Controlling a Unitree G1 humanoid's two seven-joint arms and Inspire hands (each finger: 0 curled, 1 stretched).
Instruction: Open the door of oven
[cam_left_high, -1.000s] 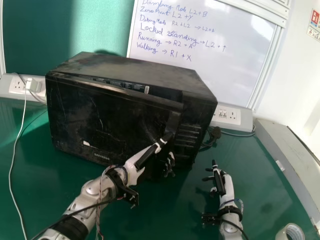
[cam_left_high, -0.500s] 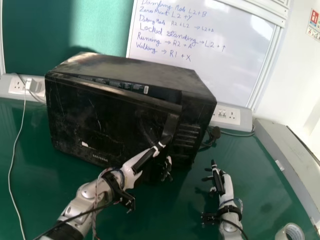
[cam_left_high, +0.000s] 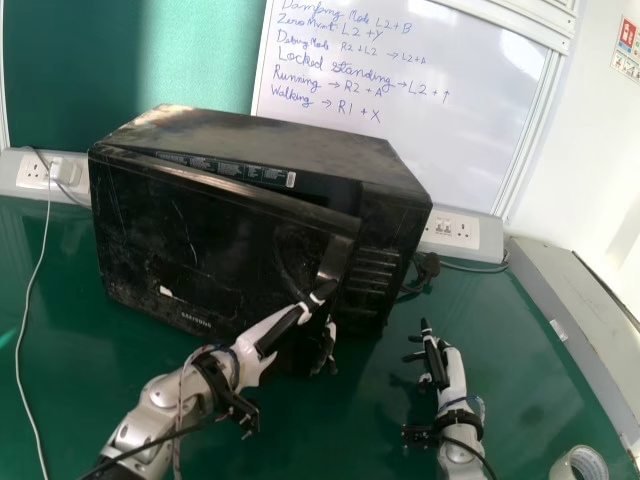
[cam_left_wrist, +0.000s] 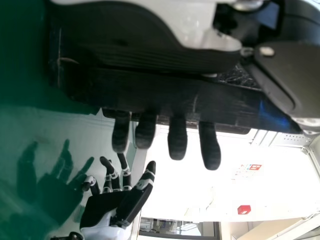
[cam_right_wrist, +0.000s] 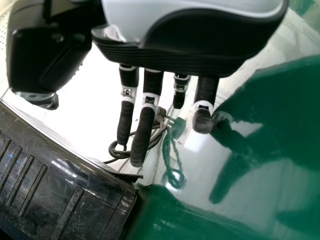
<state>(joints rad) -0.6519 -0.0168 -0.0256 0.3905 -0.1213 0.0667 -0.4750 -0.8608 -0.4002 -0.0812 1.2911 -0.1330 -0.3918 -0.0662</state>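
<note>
Green bench (cam_left_high: 320, 425), and on it 1 black oven (cam_left_high: 260, 135), set somewhat askew, with 1 door (cam_left_high: 220, 240) that stands slightly ajar. Its free edge, beside the 1 control panel (cam_left_high: 373, 275), is out from the body, and the gap along the top bares 1 strip of printed labels (cam_left_high: 225, 169).

Of the 2 hands, the left hand (cam_left_high: 268, 330) is at that free edge, low on the door. The door's edge comes between its 1 thumb, laid toward the front face, and its fingers (cam_left_wrist: 177, 137), which reach past the edge on the inner side. Those fingers are straight and slightly spread; whether the thumb touches the door I cannot tell.

The right hand (cam_left_high: 434, 362) is to the right of the oven, apart from it, with its fingers (cam_right_wrist: 142, 135) roughly straight and spread.

Behind the oven are 1 whiteboard (cam_left_high: 480, 120) bearing 6 handwritten lines, and 2 socket panels: the left socket panel (cam_left_high: 35, 175) with 1 white plug (cam_left_high: 68, 168) and 1 white cable (cam_left_high: 40, 275) trailing down over the bench, and the right socket panel (cam_left_high: 458, 230), near 1 black plug (cam_left_high: 430, 264). At the near right lies 1 roll of clear tape (cam_left_high: 592, 460).
</note>
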